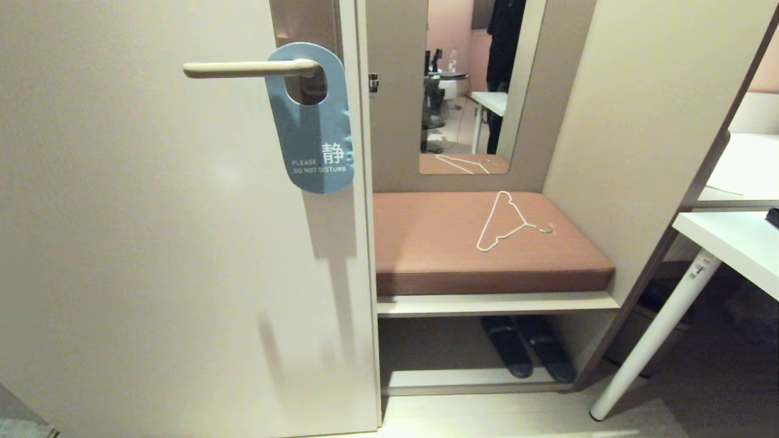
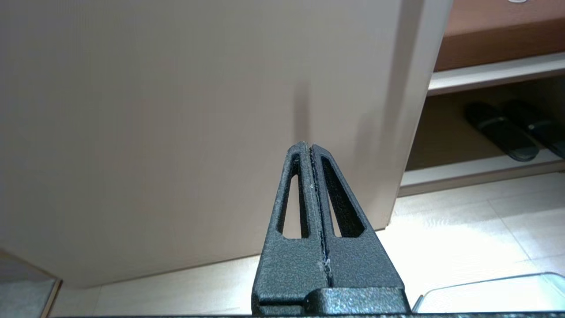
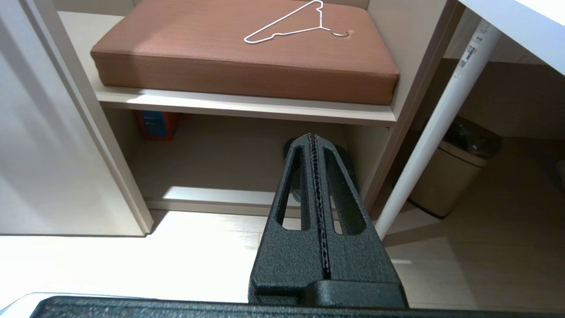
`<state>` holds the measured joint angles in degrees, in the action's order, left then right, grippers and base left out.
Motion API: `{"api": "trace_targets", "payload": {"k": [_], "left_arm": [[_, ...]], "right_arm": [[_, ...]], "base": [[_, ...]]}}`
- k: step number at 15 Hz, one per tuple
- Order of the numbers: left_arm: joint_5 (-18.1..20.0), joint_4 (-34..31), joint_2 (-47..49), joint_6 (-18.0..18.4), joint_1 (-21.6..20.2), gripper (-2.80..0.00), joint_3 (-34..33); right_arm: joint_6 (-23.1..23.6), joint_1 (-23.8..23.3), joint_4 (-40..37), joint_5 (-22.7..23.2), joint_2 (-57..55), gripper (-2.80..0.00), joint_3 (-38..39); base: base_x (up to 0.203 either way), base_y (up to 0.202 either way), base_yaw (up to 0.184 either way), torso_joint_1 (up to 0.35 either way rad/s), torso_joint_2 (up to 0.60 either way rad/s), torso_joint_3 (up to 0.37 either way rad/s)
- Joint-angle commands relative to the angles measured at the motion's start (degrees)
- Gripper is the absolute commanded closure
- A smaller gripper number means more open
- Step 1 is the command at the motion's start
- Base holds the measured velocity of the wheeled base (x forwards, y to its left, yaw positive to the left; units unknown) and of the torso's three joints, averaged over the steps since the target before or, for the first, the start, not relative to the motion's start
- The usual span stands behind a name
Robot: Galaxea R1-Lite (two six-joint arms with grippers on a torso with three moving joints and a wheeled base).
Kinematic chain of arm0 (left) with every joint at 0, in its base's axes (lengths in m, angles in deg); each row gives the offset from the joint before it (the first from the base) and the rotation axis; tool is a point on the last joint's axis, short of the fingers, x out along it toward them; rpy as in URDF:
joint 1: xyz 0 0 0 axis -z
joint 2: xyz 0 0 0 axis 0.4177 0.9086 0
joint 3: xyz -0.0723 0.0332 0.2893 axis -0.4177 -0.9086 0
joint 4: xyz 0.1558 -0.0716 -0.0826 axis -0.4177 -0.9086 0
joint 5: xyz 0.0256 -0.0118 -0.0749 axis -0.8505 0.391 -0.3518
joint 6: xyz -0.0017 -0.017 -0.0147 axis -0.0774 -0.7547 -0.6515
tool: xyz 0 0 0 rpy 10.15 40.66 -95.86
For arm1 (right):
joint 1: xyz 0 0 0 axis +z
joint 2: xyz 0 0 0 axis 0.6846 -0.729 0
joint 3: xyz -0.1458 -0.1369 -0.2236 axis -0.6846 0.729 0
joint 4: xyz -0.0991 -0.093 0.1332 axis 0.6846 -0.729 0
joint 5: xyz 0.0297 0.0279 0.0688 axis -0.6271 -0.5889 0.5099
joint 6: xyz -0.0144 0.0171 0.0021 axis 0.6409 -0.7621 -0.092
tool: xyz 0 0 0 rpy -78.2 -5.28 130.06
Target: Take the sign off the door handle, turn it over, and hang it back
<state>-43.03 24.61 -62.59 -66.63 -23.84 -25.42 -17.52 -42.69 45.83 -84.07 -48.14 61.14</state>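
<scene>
Since the sign [image 1: 313,121] hangs on the door handle [image 1: 249,69] with its teal "do not disturb" face outward, you may judge the task finished or untouched; these views cannot tell you which. It hangs with its long axis nearly upright, hole end up over the lever, rounded lower end tilted slightly toward the door edge. Your left pincer [image 2: 311,150] and right pincer [image 3: 313,139] are both closed and empty, low and well away from the sign.
</scene>
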Motion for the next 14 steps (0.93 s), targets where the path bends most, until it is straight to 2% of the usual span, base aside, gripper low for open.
{"api": "trace_targets", "payload": {"k": [1,8,12,14], "left_arm": [[0.04,-0.34,-3.63,-0.12,-0.14,0.0,-0.11],[-0.12,-0.38,-11.88,-0.52,-0.23,0.0,-0.11],[-1.28,-0.83,-12.02,-3.62,-0.32,0.0,-0.11],[-2.92,-4.61,-12.02,-3.84,-0.26,0.0,-0.11]], "right_arm": [[0.02,0.02,-0.1,0.03,-0.04,0.0,-0.01],[0.02,0.02,-0.1,0.03,-0.04,0.0,-0.01],[0.02,0.02,-0.02,0.03,-0.04,0.0,-0.01],[0.02,0.02,-0.04,0.03,-0.04,0.0,-0.01]], "base": [[0.0,0.0,0.0,0.0,0.0,0.0],[0.0,0.0,0.0,0.0,0.0,0.0],[0.0,0.0,0.0,0.0,0.0,0.0],[0.0,0.0,0.0,0.0,0.0,0.0]]}}
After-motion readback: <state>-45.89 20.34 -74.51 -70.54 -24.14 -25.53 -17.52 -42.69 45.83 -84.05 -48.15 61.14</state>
